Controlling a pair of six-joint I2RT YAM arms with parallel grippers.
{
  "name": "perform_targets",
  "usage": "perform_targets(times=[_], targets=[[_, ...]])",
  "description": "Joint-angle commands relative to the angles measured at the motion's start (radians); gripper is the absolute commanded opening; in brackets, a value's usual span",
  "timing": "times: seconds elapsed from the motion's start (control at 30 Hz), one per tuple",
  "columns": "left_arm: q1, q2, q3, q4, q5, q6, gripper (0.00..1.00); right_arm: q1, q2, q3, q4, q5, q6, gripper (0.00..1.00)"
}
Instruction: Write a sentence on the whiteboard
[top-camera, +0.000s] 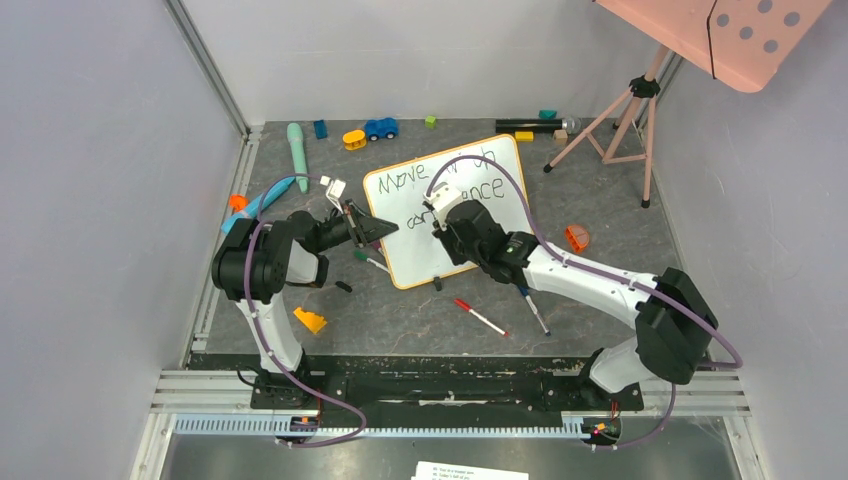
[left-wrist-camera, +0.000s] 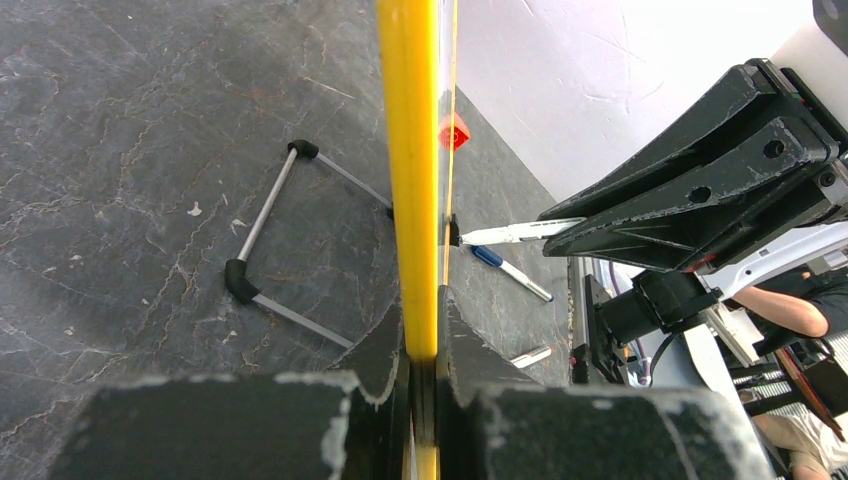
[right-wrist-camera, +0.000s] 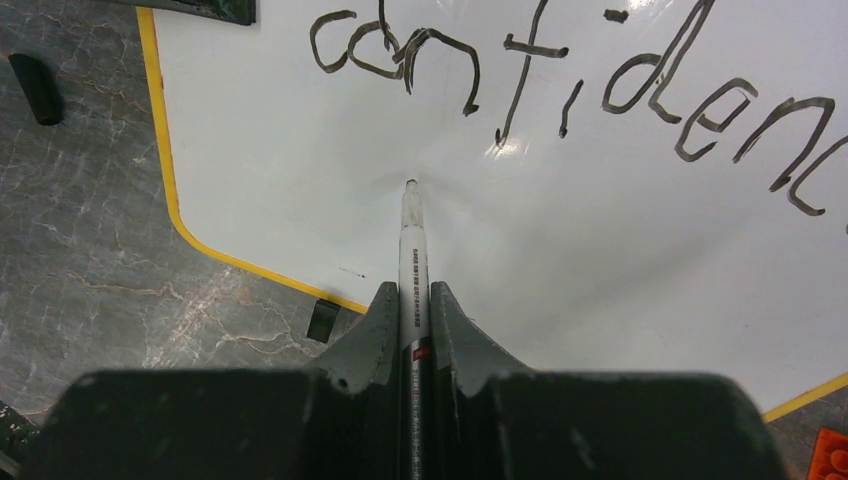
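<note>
The whiteboard (top-camera: 418, 252), white with an orange-yellow frame, lies slanted in the middle of the table. The sentence (top-camera: 430, 172) runs in two rows of dark wobbly letters; the right wrist view shows "confidenc" (right-wrist-camera: 560, 80). My left gripper (top-camera: 385, 228) is shut on the board's left frame edge (left-wrist-camera: 410, 200), which runs up from between the jaws (left-wrist-camera: 425, 335). My right gripper (top-camera: 445, 215) is shut on a thin white marker (right-wrist-camera: 412, 255). The marker's tip (right-wrist-camera: 410, 185) is just above bare board (right-wrist-camera: 620, 260) below the word. Seen from the left wrist, the right gripper (left-wrist-camera: 700, 190) hovers over the board.
A red-capped marker (top-camera: 480, 317) and a blue-capped marker (top-camera: 533, 308) lie on the table near the board's front edge. An orange brick (top-camera: 576, 237) sits to the right, a yellow piece (top-camera: 309, 320) front left. Toys (top-camera: 381, 128) line the back; a tripod (top-camera: 610, 120) stands back right.
</note>
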Motion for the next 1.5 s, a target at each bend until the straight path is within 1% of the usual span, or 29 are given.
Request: perform_targets(times=[0.0, 0.27, 1.03, 1.23, 1.47], targets=[[-0.004, 0.01, -0.013, 0.043, -0.045, 0.187, 0.02, 0.006, 0.026, 0.059, 0.034, 0.024, -0.021, 0.0], [-0.004, 0.013, -0.014, 0.043, -0.046, 0.188, 0.02, 0.006, 0.05, 0.062, 0.012, 0.037, -0.025, 0.0], [-0.006, 0.019, -0.017, 0.043, -0.05, 0.181, 0.02, 0.01, 0.028, -0.032, -0.024, -0.037, 0.0, 0.0], [-0.006, 0.02, -0.013, 0.043, -0.049, 0.181, 0.02, 0.01, 0.042, 0.006, -0.028, -0.022, -0.006, 0.0], [-0.004, 0.02, -0.008, 0.043, -0.045, 0.182, 0.02, 0.007, 0.027, 0.118, -0.061, -0.027, -0.023, 0.0]])
